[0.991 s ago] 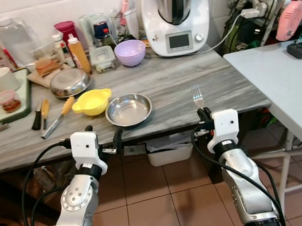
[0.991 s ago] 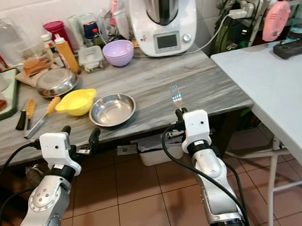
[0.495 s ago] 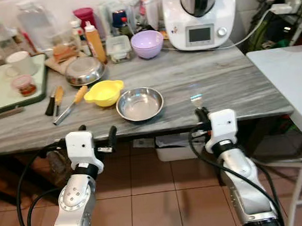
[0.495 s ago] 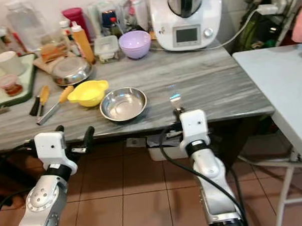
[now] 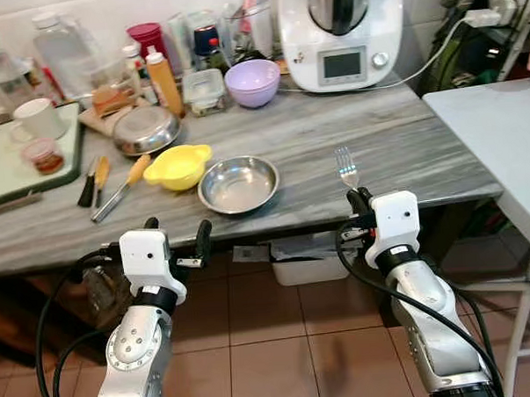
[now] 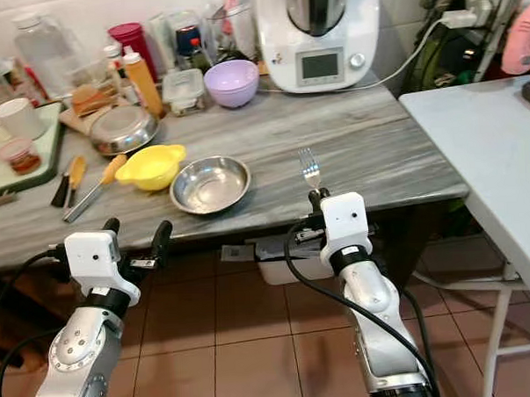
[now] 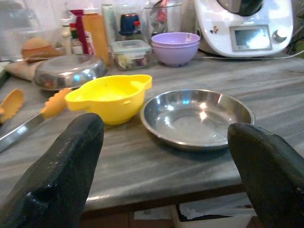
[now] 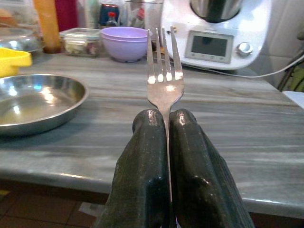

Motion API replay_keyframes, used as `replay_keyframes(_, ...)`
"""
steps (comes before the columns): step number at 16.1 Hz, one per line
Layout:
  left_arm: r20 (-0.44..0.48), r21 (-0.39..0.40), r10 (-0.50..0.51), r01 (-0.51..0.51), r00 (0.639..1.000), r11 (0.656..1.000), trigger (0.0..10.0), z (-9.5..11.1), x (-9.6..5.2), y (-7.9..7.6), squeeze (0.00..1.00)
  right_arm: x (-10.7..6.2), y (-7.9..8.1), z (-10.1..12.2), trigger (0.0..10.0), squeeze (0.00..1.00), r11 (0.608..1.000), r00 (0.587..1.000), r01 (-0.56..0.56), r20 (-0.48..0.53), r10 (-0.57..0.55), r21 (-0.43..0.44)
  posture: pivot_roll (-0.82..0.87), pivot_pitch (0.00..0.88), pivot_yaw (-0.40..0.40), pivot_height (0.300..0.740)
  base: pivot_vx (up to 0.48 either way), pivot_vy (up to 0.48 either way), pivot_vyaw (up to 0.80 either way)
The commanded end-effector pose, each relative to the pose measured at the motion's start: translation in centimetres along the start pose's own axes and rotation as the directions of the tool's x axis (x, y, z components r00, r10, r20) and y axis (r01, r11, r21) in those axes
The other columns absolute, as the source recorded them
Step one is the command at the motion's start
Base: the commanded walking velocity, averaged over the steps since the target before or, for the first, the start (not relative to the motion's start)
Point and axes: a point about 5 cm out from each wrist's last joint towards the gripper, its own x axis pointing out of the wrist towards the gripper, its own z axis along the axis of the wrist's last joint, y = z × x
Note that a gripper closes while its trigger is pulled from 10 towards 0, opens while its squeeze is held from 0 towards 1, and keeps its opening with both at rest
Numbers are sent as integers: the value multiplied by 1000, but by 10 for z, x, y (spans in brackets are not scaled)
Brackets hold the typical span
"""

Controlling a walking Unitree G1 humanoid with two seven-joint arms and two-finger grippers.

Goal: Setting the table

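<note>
My right gripper (image 5: 359, 197) is shut on a metal fork (image 5: 345, 167), tines pointing up and forward, just in front of the grey counter's (image 5: 386, 140) front edge. In the right wrist view the fork (image 8: 163, 76) stands between the two black fingers (image 8: 150, 142). My left gripper (image 5: 174, 242) is open and empty, held just in front of the counter edge, facing a steel bowl (image 5: 239, 183) and a yellow bowl (image 5: 178, 166). The left wrist view shows both fingers (image 7: 66, 161) wide apart before the steel bowl (image 7: 197, 116).
The counter back holds a white kitchen machine (image 5: 341, 32), a purple bowl (image 5: 254, 80), bottles, a lidded box, a steel dish (image 5: 145, 129), knives (image 5: 115, 183) and a green tray (image 5: 8, 166) with a mug. A white table (image 5: 500, 131) stands at the right. Tiled floor lies below.
The camera view has shifted as I moved; the counter sits slightly differently in frame. The fork stays held in the right gripper and the left stays open.
</note>
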Motion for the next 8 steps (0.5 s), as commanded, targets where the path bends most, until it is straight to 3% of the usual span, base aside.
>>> replay_keyframes(1, 13, 6, 0, -1, 1000, 1000, 10000, 3, -1, 2, 0, 0, 2, 4, 10000, 0, 1000, 1000, -4, 20, 3, 8, -110, 70, 107, 740, 277, 0, 0)
replay_keyframes(8, 6, 5, -6, 6, 1000, 1000, 10000, 3, -3, 3, 0, -1, 4, 3, 10000, 0, 1000, 1000, -10, 16, 10, 17, -105, 78, 110, 740, 279, 0, 0)
